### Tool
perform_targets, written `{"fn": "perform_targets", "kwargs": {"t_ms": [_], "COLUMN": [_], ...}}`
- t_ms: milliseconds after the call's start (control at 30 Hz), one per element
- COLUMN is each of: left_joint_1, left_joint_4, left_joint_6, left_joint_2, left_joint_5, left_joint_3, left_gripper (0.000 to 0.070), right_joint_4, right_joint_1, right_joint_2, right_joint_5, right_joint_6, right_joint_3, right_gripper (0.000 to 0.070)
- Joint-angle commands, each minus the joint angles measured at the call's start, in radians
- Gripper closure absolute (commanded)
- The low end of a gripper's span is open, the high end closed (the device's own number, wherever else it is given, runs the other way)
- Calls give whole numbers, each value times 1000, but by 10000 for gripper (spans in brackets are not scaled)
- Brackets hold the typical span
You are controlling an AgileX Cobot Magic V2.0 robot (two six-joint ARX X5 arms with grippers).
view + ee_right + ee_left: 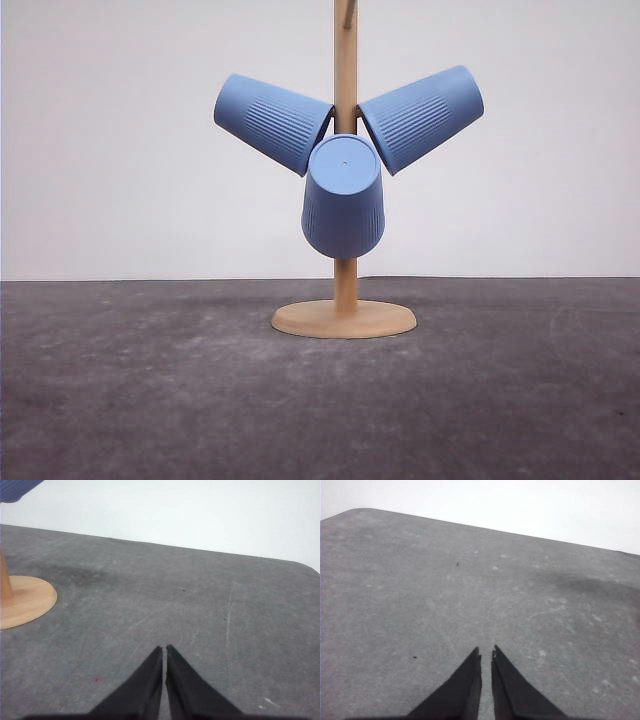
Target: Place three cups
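Front view: a wooden rack [345, 150] stands mid-tabletop, a slim round post rising from a flat disc base [343, 319] of pale, smooth wood. All three cups hang on it, well above the grey tabletop [150, 390]. Open surface runs out from the base towards 3, 6 and 9 o'clock, and the far edge meets a plain white wall just behind the base.

The cups are light-blue tapered tumblers with fine vertical ribbing and a smooth band by the closed bottom. The left cup [272, 122] lies with its long axis slanting, closed bottom up towards 10 o'clock, mouth against the post. The right cup [422, 117] mirrors it, bottom towards 2 o'clock. The front cup [343, 198] hangs in front of the post, its flat bottom tipped up toward the camera and its mouth downward towards 6 o'clock; its upper edge sits just beside the other two mouths.

Left wrist view: the left claw [486, 652] hovers over bare, mottled, faintly scratched tabletop, its black pointed fingers clenched to a thin slit, grasping nothing; the tabletop's edge runs across beyond it.

Right wrist view: the right claw [164, 648] is likewise clenched and empty above the tabletop, well apart from the rack's base, with a rounded tabletop corner beyond.
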Motion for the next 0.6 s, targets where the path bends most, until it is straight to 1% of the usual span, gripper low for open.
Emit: {"fn": "perform_targets", "kwargs": {"t_ms": [0, 567], "left_joint_1": [0, 0], "left_joint_4": [-4, -4], "left_joint_6": [2, 2], "left_joint_2": [0, 0], "left_joint_5": [-2, -2], "left_joint_3": [-14, -14], "left_gripper": [684, 684], "right_joint_4": [13, 13], "right_joint_1": [-2, -2], "right_joint_2": [-2, -2], "right_joint_5": [0, 0], "right_joint_6": [0, 0], "right_joint_3": [-4, -4], "right_gripper": [689, 689]}}
